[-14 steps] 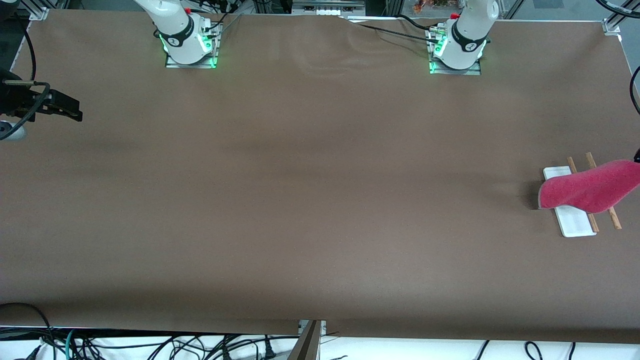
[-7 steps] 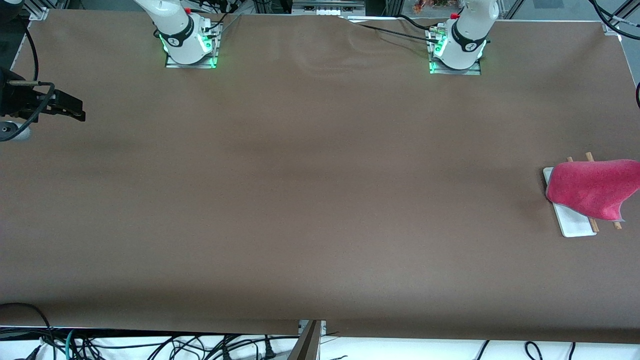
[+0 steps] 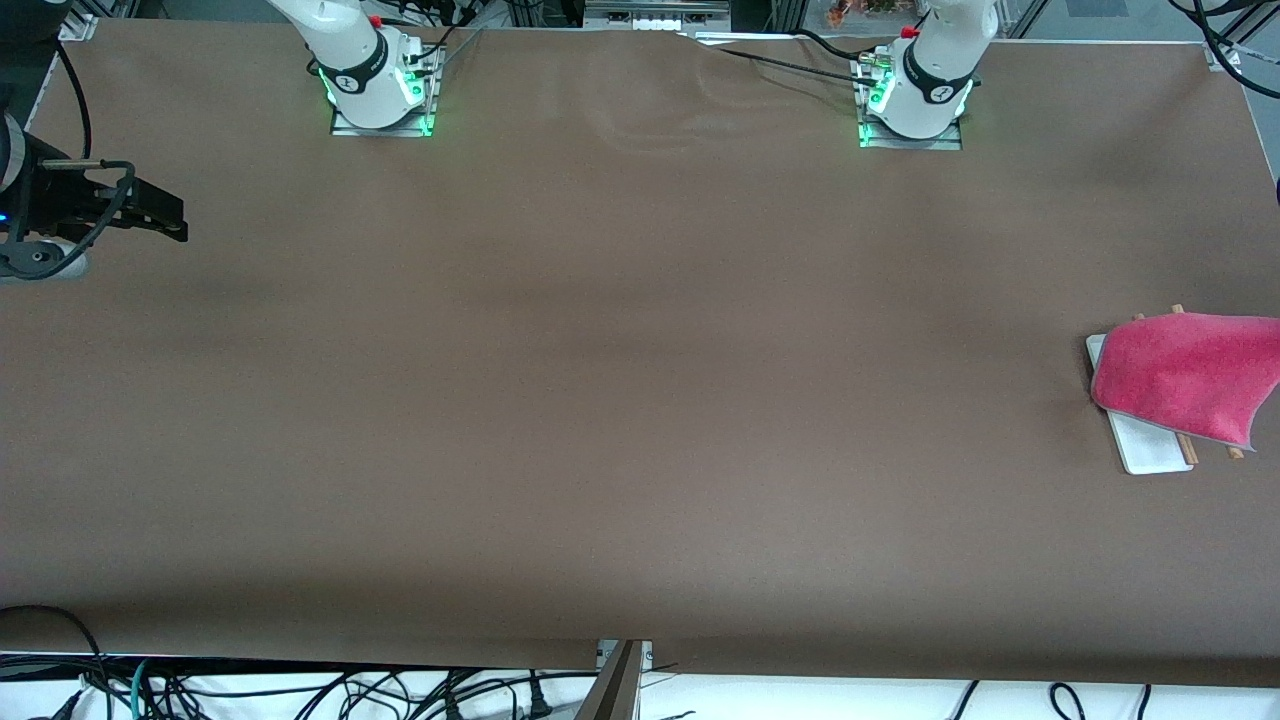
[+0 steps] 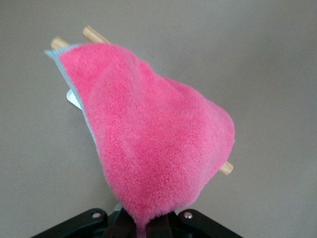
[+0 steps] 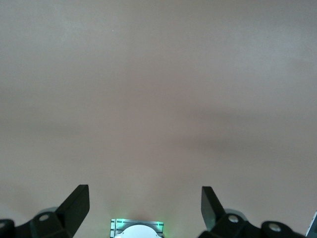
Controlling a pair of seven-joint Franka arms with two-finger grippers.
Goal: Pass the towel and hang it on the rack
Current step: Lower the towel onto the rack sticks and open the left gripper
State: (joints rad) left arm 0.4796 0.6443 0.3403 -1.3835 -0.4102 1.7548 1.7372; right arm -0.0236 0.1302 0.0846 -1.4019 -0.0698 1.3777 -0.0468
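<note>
At the right edge of the front view, about halfway down, we are seeing the towel [image 3: 1185,378] lying draped over the rack [image 3: 1150,450], pink side up with a thin grey border showing along its lower edge. It is covering most of the rack, so only one end of the white base and the short tips of the two wooden rods [image 3: 1235,452] are sticking out below it, with two more rod tips peeking out above it. In the left wrist view we are looking down on the towel [image 4: 153,144] spread over the rods [image 4: 94,33], and one corner of the cloth is running down into the left gripper [image 4: 143,228] at the bottom edge of the frame, where the jaws are pinching that corner between them. In the front view that gripper is lying outside the frame. The right gripper [image 3: 160,215] is waiting at the left edge of the front view, in the upper part, over bare brown table [image 3: 620,400] well apart from the towel. In the right wrist view its jaws are standing released, the two dark fingers [image 5: 77,203] spread wide with nothing between them, only table and the arm's base [image 5: 137,229] showing at the bottom centre of that frame.
</note>
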